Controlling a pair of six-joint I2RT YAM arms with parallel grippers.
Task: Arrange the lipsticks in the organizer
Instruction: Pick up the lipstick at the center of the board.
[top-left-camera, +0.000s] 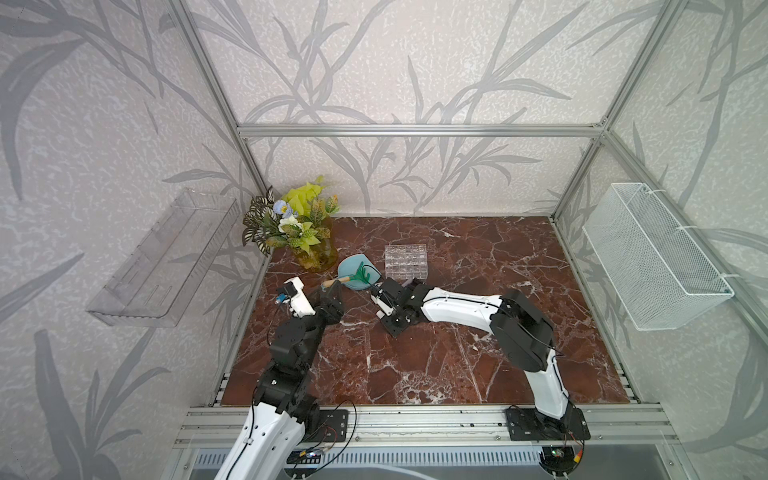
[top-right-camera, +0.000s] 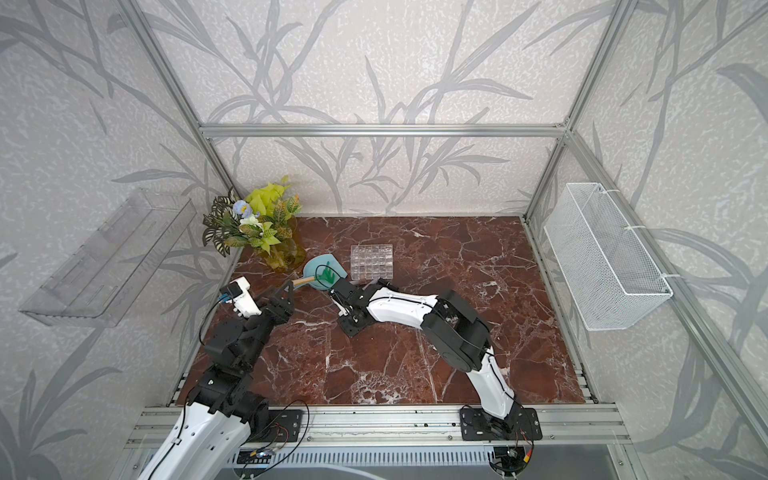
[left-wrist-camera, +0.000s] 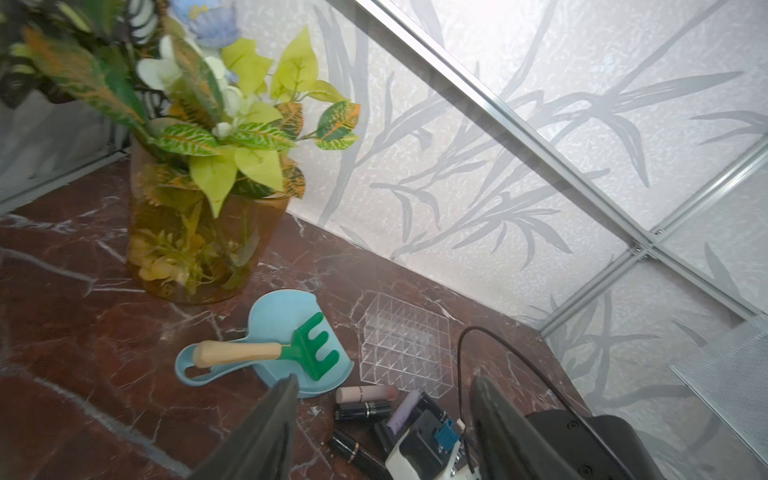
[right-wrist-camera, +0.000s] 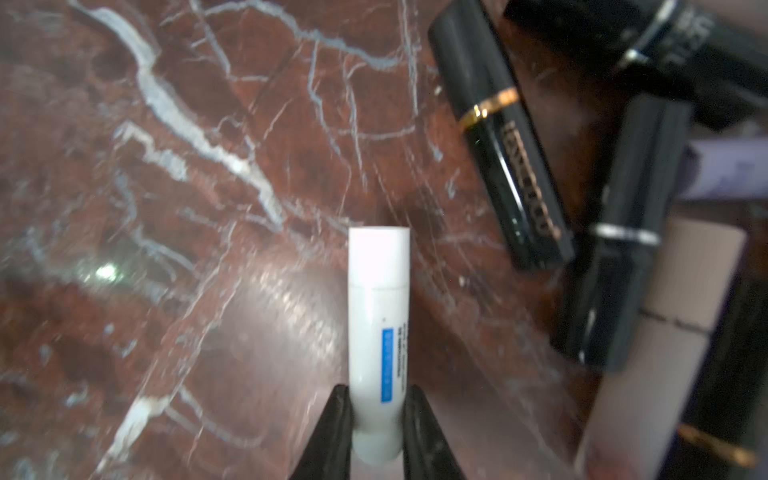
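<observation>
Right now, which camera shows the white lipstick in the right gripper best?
The right wrist view: the white lipstick sits close up, blue label showing, pinched by the right gripper. In both top views I cannot pick it out under that gripper. The left wrist view shows only other lipsticks lying on the table.

The left arm (top-left-camera: 291, 357) comes up from the near left corner and bends forward. The left gripper (left-wrist-camera: 384, 386) has its two dark fingers (left-wrist-camera: 270, 428) wide apart, with nothing between them. The right arm (top-left-camera: 457, 307) bends at the elbow and reaches low toward the left. The right gripper (right-wrist-camera: 378, 392) points down, and its black fingers (right-wrist-camera: 336, 428) pinch a white lipstick (right-wrist-camera: 378, 311).
</observation>
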